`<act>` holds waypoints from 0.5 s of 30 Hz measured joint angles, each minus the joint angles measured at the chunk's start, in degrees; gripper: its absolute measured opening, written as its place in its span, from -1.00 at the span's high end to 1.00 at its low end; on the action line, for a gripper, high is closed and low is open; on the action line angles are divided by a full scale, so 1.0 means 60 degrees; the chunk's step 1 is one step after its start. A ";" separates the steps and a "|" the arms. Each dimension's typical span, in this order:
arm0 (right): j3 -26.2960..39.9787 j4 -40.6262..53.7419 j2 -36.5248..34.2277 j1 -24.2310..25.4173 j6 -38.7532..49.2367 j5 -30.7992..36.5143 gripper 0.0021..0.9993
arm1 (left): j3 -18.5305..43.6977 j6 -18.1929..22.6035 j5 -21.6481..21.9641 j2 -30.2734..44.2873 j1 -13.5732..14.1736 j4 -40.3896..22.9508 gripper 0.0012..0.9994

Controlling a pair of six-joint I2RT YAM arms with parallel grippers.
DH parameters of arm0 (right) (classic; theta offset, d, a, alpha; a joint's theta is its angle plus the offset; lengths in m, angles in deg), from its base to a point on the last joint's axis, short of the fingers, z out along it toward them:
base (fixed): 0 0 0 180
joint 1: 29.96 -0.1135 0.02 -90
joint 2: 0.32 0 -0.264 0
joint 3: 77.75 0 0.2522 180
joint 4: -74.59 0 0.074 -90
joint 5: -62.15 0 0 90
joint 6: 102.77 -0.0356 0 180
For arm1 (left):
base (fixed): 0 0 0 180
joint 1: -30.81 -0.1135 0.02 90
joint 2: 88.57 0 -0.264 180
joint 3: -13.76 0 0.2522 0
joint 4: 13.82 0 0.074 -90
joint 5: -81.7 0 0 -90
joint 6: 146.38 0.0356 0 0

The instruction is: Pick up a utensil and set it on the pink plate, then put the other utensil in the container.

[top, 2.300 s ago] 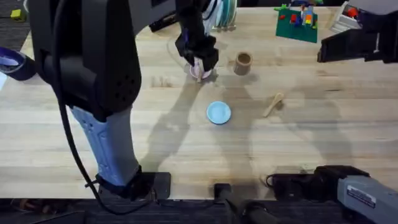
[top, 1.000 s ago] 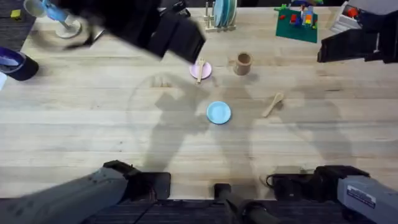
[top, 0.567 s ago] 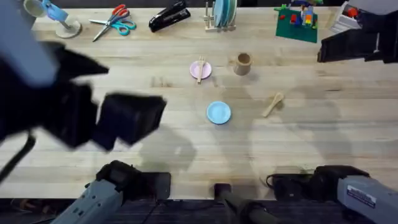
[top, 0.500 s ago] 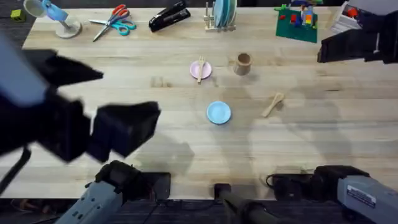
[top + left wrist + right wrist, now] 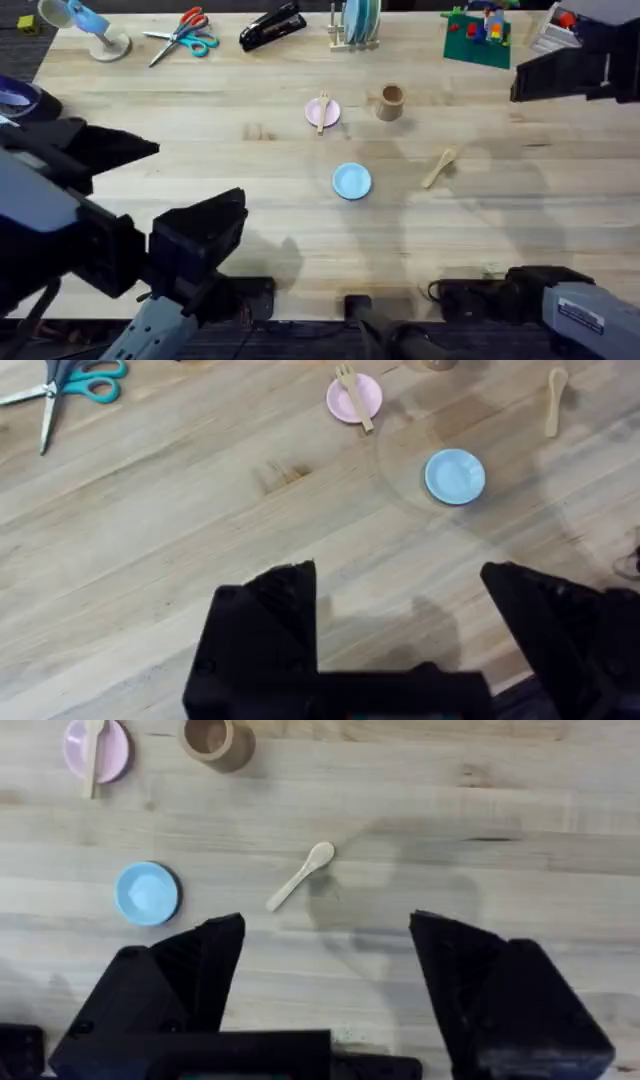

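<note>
Since the earlier frames the left arm has pulled away from the far middle of the tabletop (image 5: 180,140) and now sits low and large at the near left of the overhead view, its left pincer (image 5: 400,630) hanging above bare wood with both black fingers (image 5: 275,620) spread wide apart and nothing between them. Behind it, the small wooden fork (image 5: 322,109) lies across the pink plate (image 5: 314,113), its tined end pointing to the far edge and its handle reaching over the near rim. Just to the right of that plate stands the tan wooden container (image 5: 391,101), upright and apart from it. Nearer, in the middle of the tabletop, sits the light-blue plate (image 5: 351,181), bare. The wooden spoon (image 5: 439,168) lies flat on the wood to the right of the blue plate, well apart from the container, angled with its bowl toward the far right. From the right wrist view, the right pincer (image 5: 325,970) hovers above the tabletop near the spoon (image 5: 300,876), its fingers (image 5: 200,965) held wide and empty, touching nothing. Scissors (image 5: 181,30), a black stapler (image 5: 272,25) and a dish rack (image 5: 357,22) line the far edge.
</note>
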 joint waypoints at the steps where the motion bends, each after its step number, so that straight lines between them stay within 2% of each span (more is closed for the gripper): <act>1: 0.0000 0.0062 0.0000 0.0001 0.0002 0.0000 -0.99 | 0.0000 0.0000 0.0000 0.0000 0.0000 0.0008 -0.99; 4: 0.0000 0.0269 0.0000 0.0001 -0.0071 0.0000 -0.99 | -0.0007 0.0000 0.0000 0.0004 0.0000 0.0020 -0.99; 8: 0.0000 0.0377 -0.0004 0.0001 -0.0932 0.0000 -0.99 | -0.0007 0.0000 0.0000 0.0004 0.0000 0.0020 -0.99; 15: 0.0018 0.0798 -0.0364 -0.0002 -0.4494 0.0463 -0.99 | -0.0007 0.0000 0.0000 0.0000 0.0000 0.0020 -0.99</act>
